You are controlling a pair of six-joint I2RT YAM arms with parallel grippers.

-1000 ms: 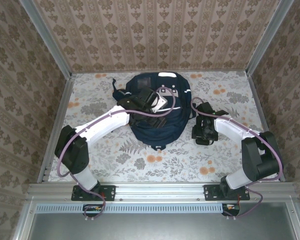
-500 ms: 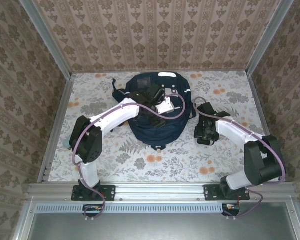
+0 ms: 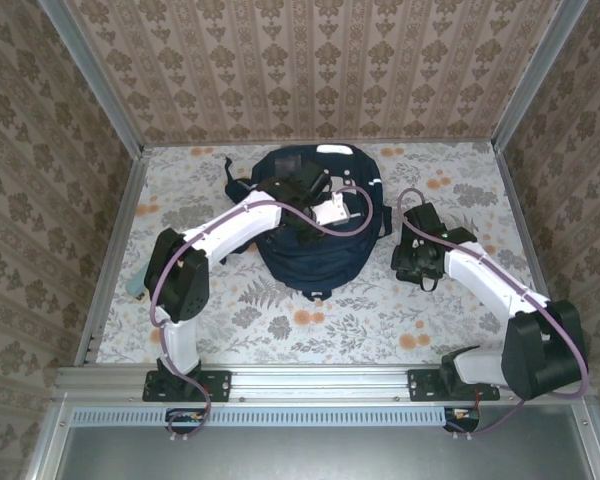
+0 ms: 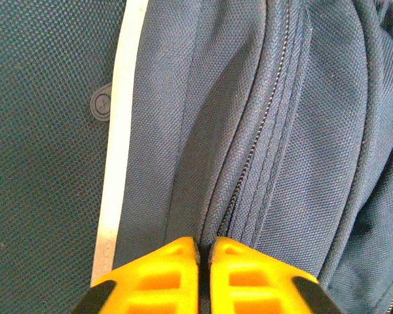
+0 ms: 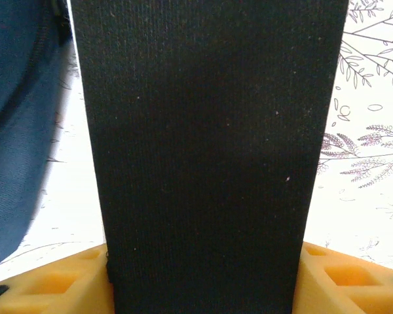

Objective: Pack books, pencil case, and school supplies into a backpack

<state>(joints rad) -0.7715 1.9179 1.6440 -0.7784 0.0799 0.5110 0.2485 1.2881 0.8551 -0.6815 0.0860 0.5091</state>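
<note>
Toward the table's 12 o'clock lies the backpack. At its 3 o'clock a wide, flat black object sits between the fingers of the right gripper — grasped. The left gripper rests on the backpack's face — clenched, tips together at the zip.

Enclosure inspected from above. Worktop: covered in a pale cloth printed with grey leaf sprays and orange flowers, lying flat. Back wall, left wall and right wall: beige wallpaper with a repeating brown damask motif in vertical bands. Corner posts, left and right: bare aluminium profile, leaning outward toward the top. Near edge: aluminium rail, then a slotted grey strip, then a plain grey panel. Lighting even, shadows soft.
</note>
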